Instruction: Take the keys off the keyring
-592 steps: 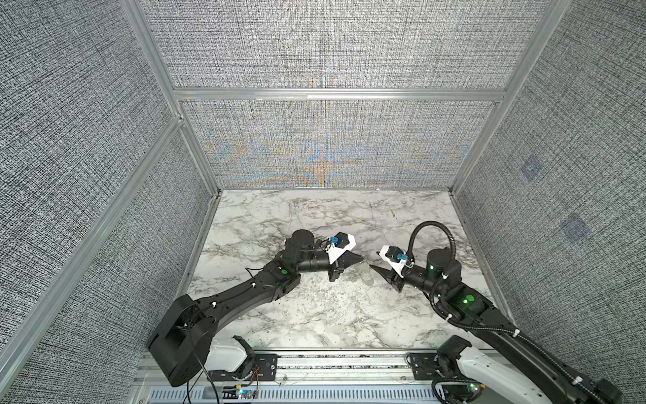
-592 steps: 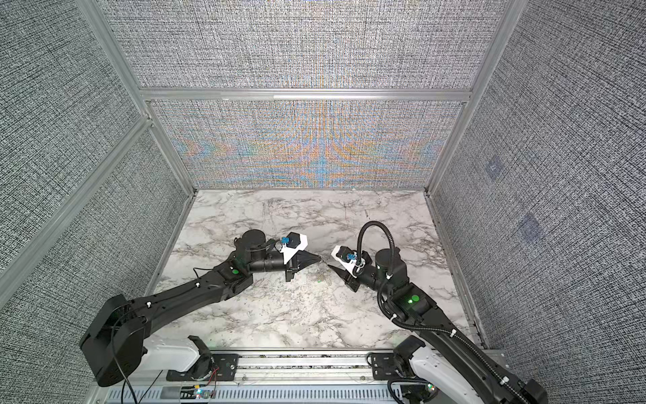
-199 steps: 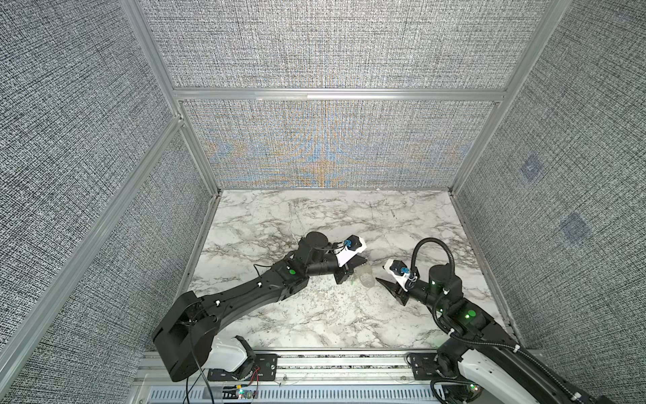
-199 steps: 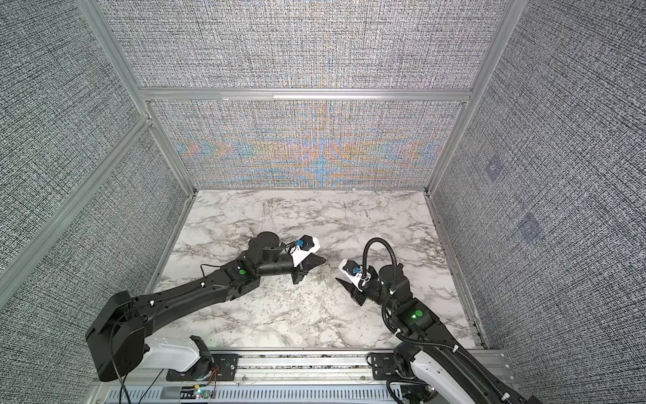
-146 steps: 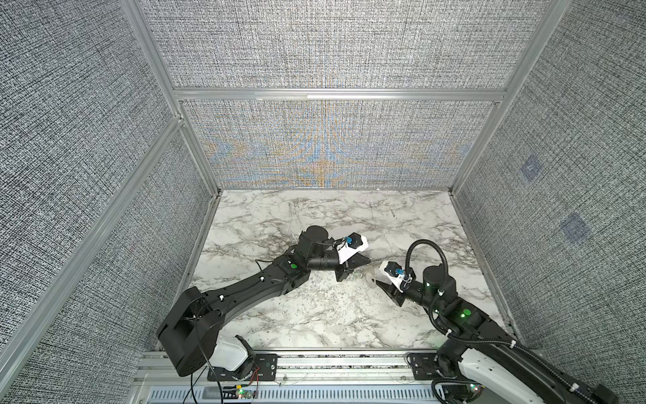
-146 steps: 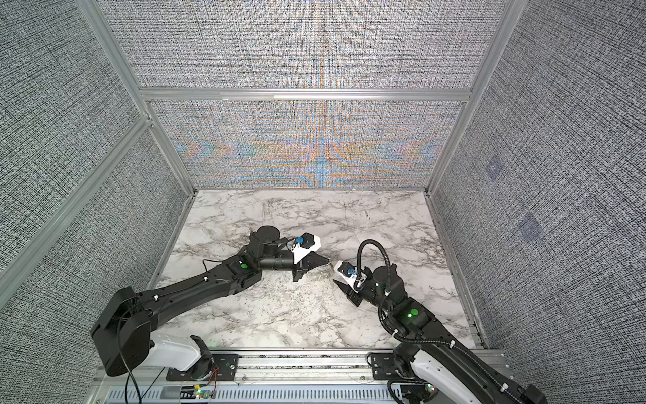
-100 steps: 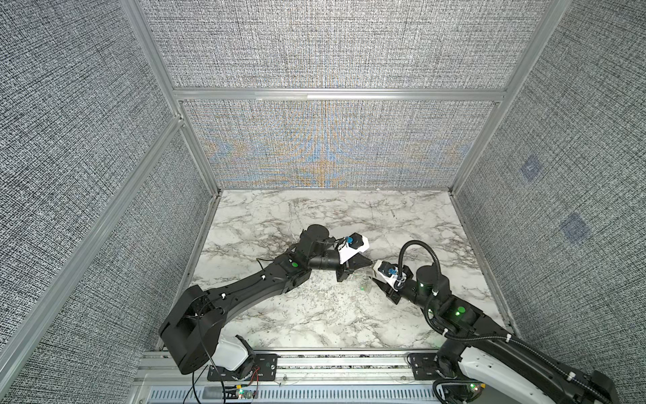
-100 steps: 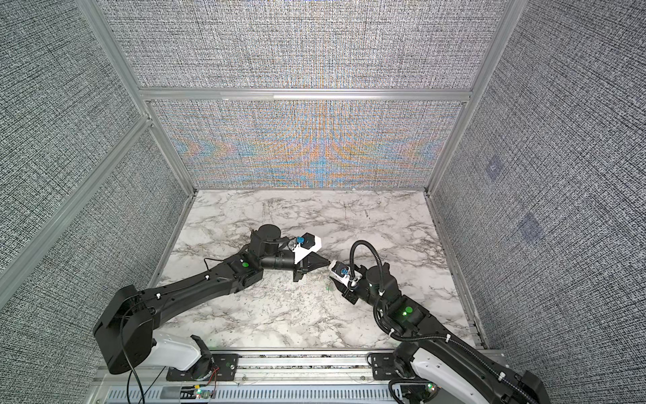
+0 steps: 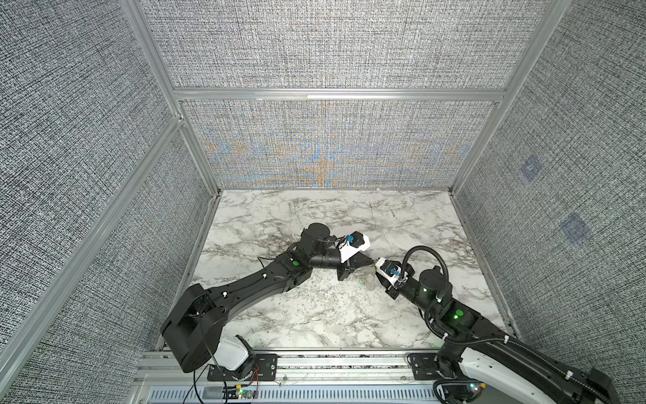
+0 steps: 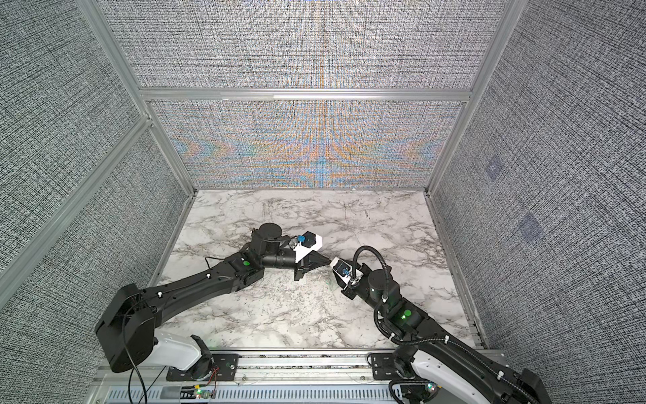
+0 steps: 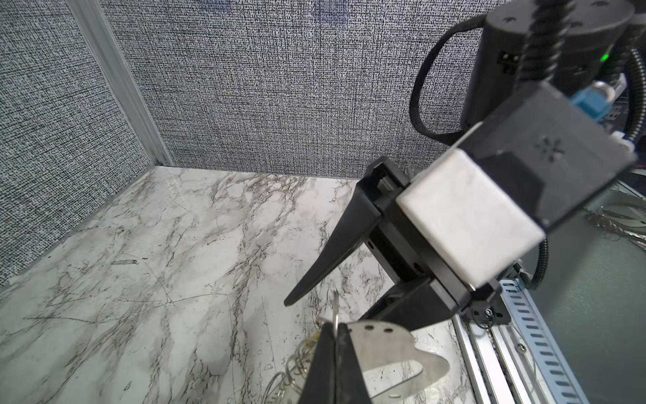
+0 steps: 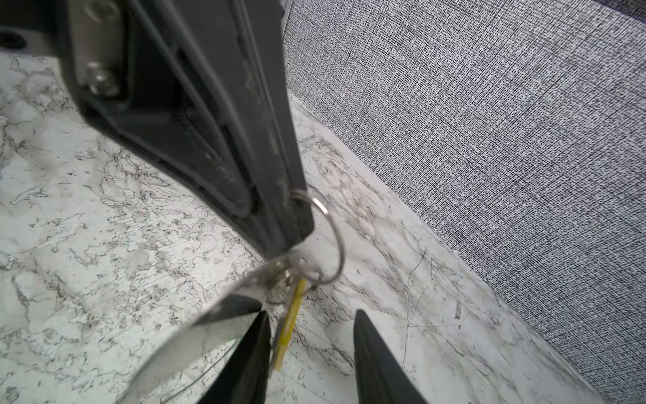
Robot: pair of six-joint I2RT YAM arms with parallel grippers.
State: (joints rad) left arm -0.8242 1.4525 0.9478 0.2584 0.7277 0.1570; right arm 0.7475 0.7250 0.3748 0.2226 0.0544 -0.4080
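My left gripper (image 11: 335,327) is shut on a thin wire ring (image 12: 332,238) that carries the flat metal keyring (image 11: 384,346) and the keys. The keyring hangs just above the marble between the two grippers in both top views (image 9: 370,281) (image 10: 328,280). A small key (image 12: 279,293) with a yellow tag (image 12: 290,328) dangles below the ring. My right gripper (image 12: 311,314) is open, and the yellow tag sits between its jaws, close against one finger (image 12: 255,349). The keyring shows as a blurred plate (image 12: 195,335) beside that finger. Several loose wire loops (image 11: 290,367) hang under the left fingertips.
The marble table (image 9: 314,314) is boxed in by grey fabric walls on three sides (image 9: 332,147). An aluminium rail (image 9: 332,360) runs along its front edge. The two wrist cameras nearly touch above the middle (image 9: 375,260).
My right arm has moved left and forward up to the left gripper, bringing its jaws around the yellow tag and narrowing them a little. The left gripper has stayed shut on the ring.
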